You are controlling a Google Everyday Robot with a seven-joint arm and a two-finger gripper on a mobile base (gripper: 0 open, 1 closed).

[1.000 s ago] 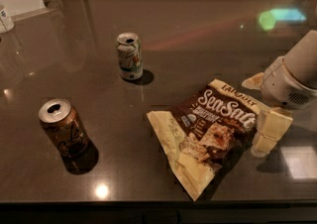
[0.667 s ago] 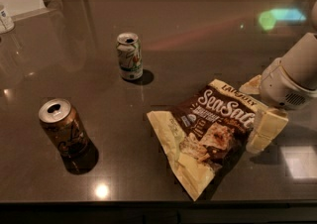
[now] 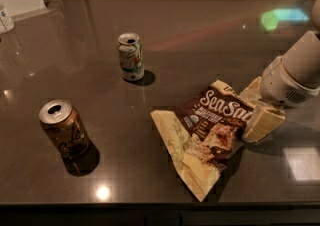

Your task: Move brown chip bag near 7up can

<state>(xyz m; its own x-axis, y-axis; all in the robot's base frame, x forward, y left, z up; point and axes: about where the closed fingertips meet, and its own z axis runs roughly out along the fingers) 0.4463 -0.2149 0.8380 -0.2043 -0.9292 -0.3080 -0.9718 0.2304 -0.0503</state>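
Jaws spread, not clamped; gripper [image 3: 248,115] straddles right edge of brown chip bag [image 3: 212,127], one finger on far side of corner, other on near side; near finger has slid in toward bag over last second, bag itself shifted slightly right; reads as grasp closing, lift not begun. Bag lies flat, edge between jaws, bulk stretching left of them. 7up can [image 3: 131,56] upright, well left of jaws and farther back, apart from bag; brown can [image 3: 64,129] farther left, nearer camera; dark table [image 3: 200,40] under all.
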